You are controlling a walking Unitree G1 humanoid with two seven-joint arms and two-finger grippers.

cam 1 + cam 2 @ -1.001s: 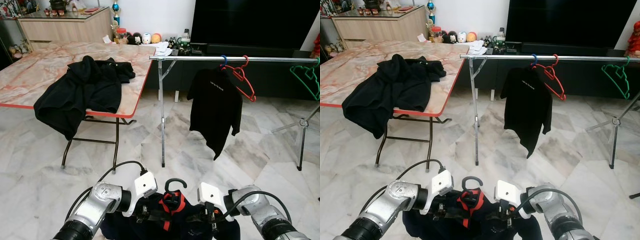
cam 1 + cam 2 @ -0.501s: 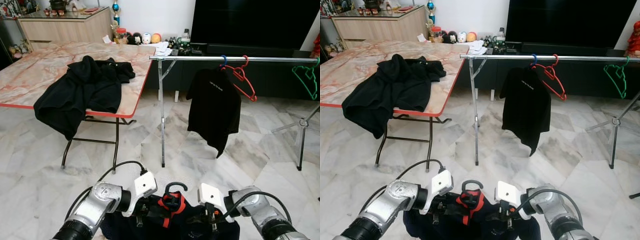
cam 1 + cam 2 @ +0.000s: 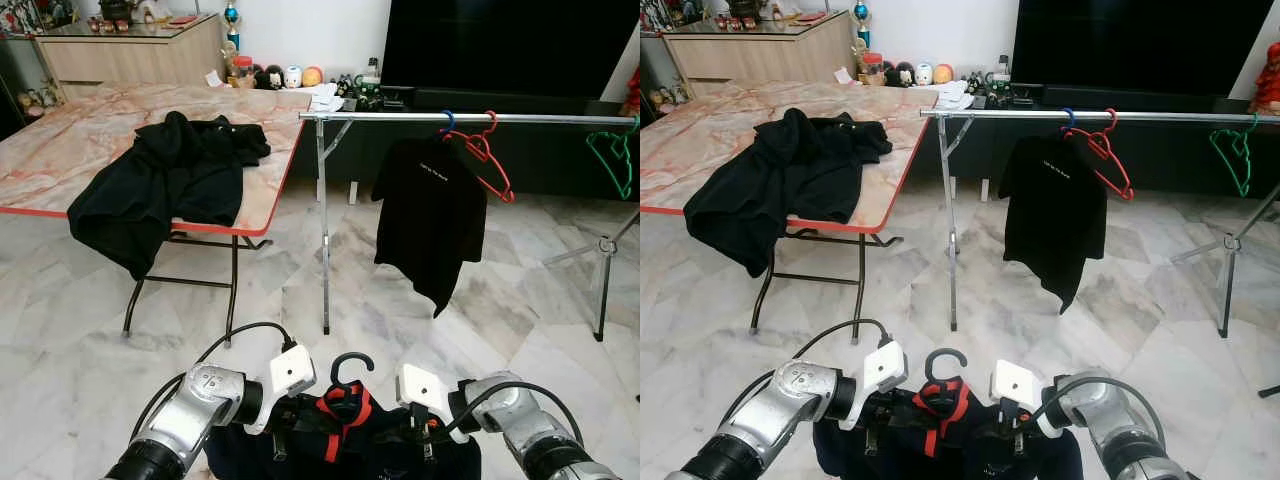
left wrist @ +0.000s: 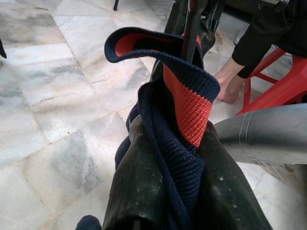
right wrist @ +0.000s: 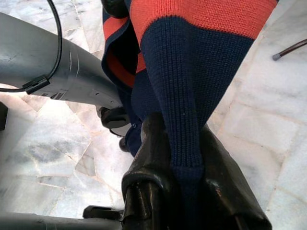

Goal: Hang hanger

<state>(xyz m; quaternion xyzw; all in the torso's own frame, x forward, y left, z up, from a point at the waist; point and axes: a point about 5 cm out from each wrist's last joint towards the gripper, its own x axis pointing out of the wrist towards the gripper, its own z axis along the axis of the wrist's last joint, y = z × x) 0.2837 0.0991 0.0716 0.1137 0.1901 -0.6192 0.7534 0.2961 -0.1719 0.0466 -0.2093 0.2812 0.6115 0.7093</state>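
Low at the near edge, both grippers hold up a navy sweater (image 3: 345, 440) with a red-orange collar, draped on a black hanger (image 3: 350, 366) whose hook rises between the two arms. The left gripper (image 4: 163, 191) has its fingers pressed tight on the knit at the sweater's left shoulder; the right gripper (image 5: 184, 191) pinches the fabric the same way on the right. Beyond, a metal rail (image 3: 470, 118) runs across the far right, carrying a black shirt (image 3: 430, 215), a red hanger (image 3: 492, 160) and a green hanger (image 3: 612, 155). A table (image 3: 60, 150) to the far left bears a black garment (image 3: 165, 185).
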